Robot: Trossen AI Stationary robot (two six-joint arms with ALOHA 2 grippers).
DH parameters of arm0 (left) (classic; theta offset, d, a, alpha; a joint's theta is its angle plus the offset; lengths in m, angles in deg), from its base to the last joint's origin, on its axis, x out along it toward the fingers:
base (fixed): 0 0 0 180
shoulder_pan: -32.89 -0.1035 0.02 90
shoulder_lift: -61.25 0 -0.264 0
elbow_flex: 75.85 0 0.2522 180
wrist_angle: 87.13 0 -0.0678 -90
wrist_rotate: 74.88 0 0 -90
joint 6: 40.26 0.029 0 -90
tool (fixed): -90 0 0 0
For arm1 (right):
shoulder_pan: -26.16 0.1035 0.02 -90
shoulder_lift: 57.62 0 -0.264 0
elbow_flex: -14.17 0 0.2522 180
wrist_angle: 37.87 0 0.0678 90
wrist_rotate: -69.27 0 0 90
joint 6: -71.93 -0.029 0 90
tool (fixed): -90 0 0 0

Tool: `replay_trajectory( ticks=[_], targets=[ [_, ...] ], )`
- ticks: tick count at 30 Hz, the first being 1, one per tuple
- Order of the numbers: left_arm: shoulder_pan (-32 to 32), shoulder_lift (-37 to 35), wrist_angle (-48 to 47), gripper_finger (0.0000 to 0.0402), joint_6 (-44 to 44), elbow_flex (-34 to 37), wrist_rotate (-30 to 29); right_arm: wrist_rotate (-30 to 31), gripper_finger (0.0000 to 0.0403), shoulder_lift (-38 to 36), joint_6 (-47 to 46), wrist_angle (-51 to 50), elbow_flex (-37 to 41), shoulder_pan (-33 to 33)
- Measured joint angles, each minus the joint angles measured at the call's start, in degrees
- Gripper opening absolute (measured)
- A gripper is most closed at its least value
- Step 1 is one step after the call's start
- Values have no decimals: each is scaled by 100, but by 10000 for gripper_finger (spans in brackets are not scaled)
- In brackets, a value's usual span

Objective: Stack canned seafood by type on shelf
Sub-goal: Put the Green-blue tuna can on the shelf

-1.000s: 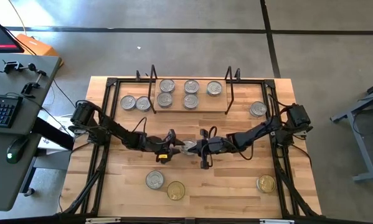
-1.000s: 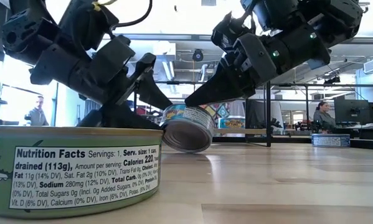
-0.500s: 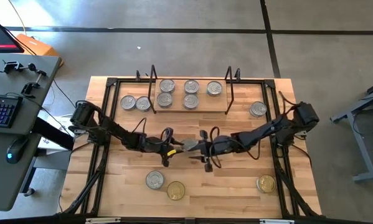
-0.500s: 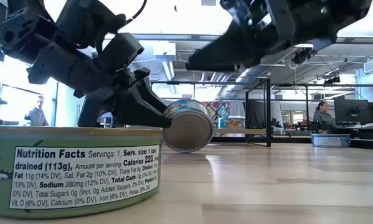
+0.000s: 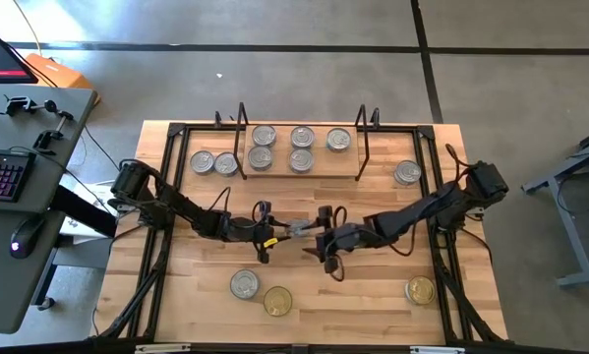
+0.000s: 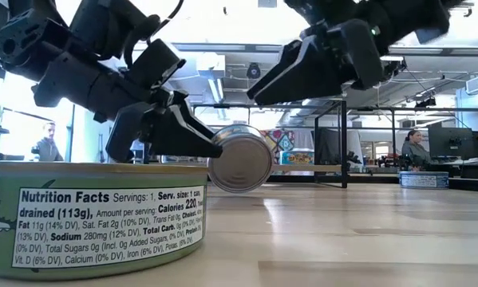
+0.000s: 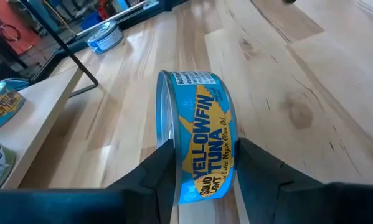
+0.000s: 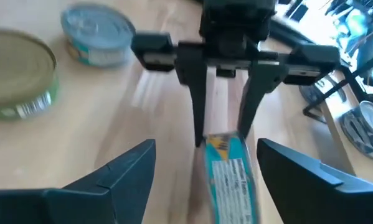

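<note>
- My left gripper (image 7: 202, 168) pinches the yellowfin tuna tin (image 7: 197, 134) on edge between its fingers.
- My right gripper (image 8: 205, 165) hangs spread just beyond that tin.

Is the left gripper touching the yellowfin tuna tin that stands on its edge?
Touching. In the left wrist view, the left gripper's two fingers press both flat faces of the yellowfin tuna tin.

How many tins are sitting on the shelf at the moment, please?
5 on the shelf: three in the back row, two in front. Tins stacked beneath would not show from above.
</note>
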State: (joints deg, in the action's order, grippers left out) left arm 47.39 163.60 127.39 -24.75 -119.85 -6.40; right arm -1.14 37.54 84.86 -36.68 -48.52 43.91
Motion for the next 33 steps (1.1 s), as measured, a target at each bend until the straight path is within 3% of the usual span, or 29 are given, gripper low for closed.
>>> replay_trajectory(
  ticks=[7,15,19,24,28,33],
  targets=[
    [0,-9,146,125,52,-65,26,-6,273,103,143,-2009,-958,-168],
    [31,-9,114,126,369,-295,184,11,264,640,286,-2245,-1318,-200],
    [37,-11,98,126,415,-362,192,322,220,730,209,-2249,-1321,-189],
    [54,-11,98,134,359,-377,189,498,113,708,-157,-2359,-1316,-98],
    [69,-99,45,168,170,-392,332,427,115,540,-760,-2925,-1334,54],
    [187,-524,-644,206,97,-346,49,1368,115,231,-1463,-4236,-1292,396]
  ],
)
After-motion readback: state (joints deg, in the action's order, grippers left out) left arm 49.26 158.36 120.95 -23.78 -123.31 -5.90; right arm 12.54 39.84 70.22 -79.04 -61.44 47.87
